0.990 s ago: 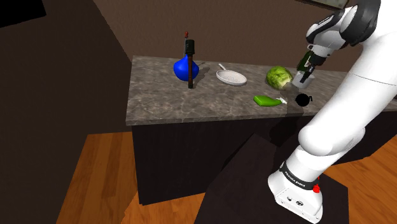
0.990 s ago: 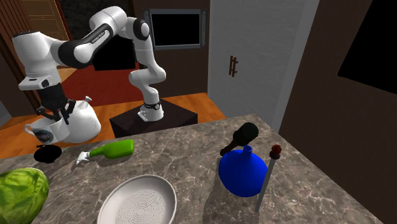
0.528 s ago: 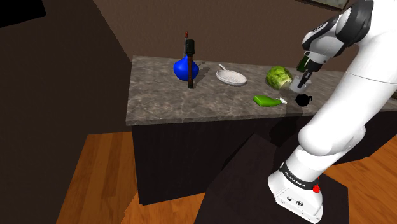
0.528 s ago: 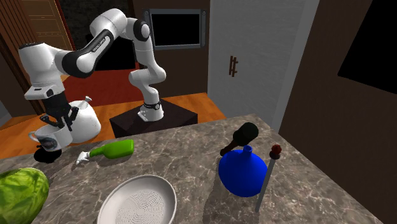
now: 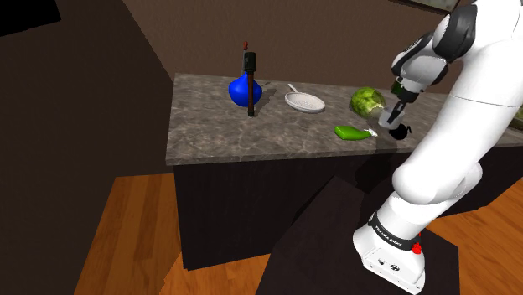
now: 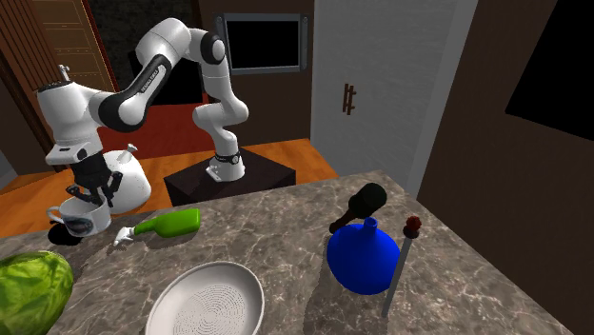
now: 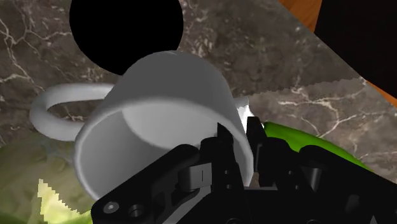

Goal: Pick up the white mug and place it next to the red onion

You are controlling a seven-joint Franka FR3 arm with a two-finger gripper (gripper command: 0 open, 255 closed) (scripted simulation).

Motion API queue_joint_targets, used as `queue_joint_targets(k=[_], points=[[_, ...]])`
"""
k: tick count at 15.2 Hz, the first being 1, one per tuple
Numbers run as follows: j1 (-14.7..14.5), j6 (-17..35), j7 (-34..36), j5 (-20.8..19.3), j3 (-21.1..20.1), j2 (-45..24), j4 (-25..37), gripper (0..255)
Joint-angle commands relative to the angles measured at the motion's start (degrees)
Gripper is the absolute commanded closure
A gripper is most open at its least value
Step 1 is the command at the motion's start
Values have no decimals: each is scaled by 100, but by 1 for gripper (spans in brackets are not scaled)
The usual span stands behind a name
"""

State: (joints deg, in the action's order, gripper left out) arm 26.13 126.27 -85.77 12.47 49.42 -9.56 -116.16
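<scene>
My gripper (image 6: 91,196) is shut on the rim of the white mug (image 6: 80,220), one finger inside the wall and one outside. In the wrist view the mug (image 7: 159,105) hangs tilted from the fingers (image 7: 224,139), its handle pointing away to one side. The onion is drawn as a plain black ball (image 7: 124,32) and lies on the marble counter just beyond the mug. In the shoulder view the mug (image 5: 388,121) hangs low over the counter, close beside the black onion (image 5: 401,131). I cannot tell whether the mug touches the counter.
A green bottle (image 6: 169,224) lies beside the mug, and a lettuce (image 6: 29,290) sits close by. Farther along the counter (image 5: 218,134) are a white pan (image 5: 304,102), a blue vase (image 5: 244,90) and a dark upright bottle (image 5: 249,75). The counter edge runs near the onion.
The arm has carried the mug down and toward the second exterior view's right, from above the counter to just beside the black onion. Nothing else moved.
</scene>
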Motion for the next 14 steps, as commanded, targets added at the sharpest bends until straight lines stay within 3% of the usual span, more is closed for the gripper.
queue_joint_targets(k=[1, 8, 14], points=[[24, 126, -52, 93, -28, -93, -100, 255], [171, 550, -349, 511, -185, -458, -303, 255], [176, 550, -347, 509, -190, -457, -303, 255]])
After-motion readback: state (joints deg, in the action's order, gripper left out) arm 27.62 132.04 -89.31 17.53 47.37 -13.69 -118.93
